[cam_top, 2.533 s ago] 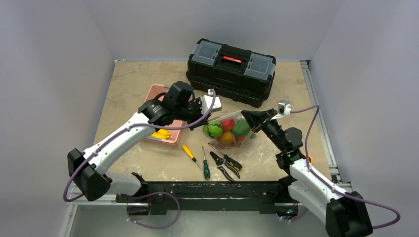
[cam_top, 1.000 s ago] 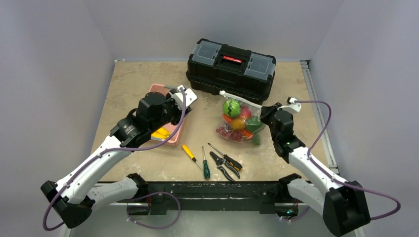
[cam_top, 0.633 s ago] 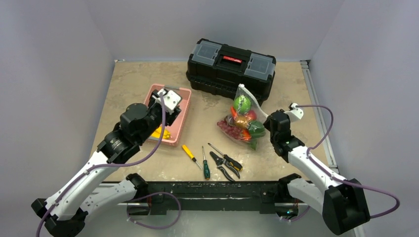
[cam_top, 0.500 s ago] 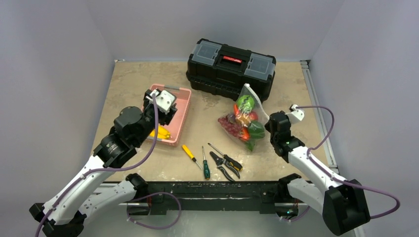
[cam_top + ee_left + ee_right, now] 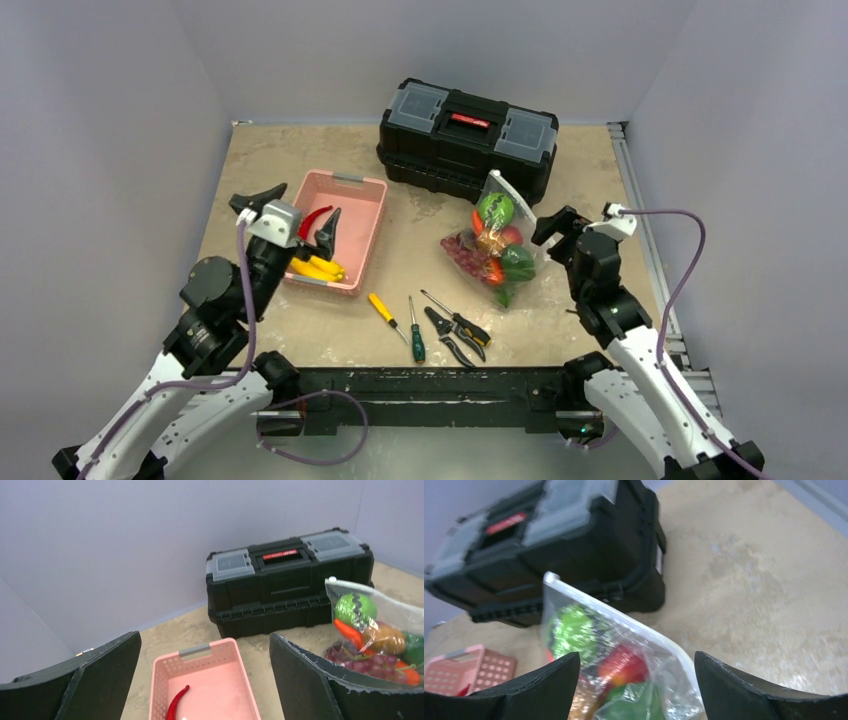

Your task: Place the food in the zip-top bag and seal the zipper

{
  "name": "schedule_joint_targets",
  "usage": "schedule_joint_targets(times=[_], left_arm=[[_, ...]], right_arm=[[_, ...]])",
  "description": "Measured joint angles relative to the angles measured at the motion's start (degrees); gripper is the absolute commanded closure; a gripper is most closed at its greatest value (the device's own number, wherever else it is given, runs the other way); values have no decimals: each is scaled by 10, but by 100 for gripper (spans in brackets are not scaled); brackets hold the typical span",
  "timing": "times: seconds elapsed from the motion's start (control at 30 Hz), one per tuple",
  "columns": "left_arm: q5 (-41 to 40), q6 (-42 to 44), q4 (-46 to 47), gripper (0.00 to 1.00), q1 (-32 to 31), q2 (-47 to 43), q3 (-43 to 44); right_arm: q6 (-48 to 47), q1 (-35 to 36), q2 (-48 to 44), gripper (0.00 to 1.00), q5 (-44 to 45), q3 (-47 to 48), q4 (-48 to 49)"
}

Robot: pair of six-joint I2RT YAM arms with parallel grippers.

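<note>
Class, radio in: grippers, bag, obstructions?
Left gripper, right gripper open, empty. Crinkly clear zip-top bag holds toy food. Red chilli, yellow pieces in pink lattice basket.

The top camera sits high behind both arm bases, looking down and forward over the whole table [image 5: 270, 160] from well back. The left wrist camera rides just behind the left gripper [image 5: 204, 645], aimed low and level between its fingers, the pink basket [image 5: 160, 690] directly ahead and the black toolbox [image 5: 287, 580] beyond. The right wrist camera looks past the right gripper [image 5: 636, 660], seemingly close on the zip-top bag [image 5: 624, 645], though blurred. All three views share toolbox, bag and basket.
</note>
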Motion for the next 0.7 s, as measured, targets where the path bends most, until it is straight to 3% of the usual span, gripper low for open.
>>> schedule_joint_targets(times=[0.3, 0.47, 0.7], left_arm=[[-19, -2, 100, 0, 0, -114, -64], [-36, -2, 156, 0, 0, -174, -98], [-65, 4, 204, 0, 0, -216, -108]], right_arm=[[-117, 0, -45, 2, -82, 142, -44], [-161, 0, -56, 1, -86, 224, -64], [-184, 0, -122, 1, -80, 263, -63]])
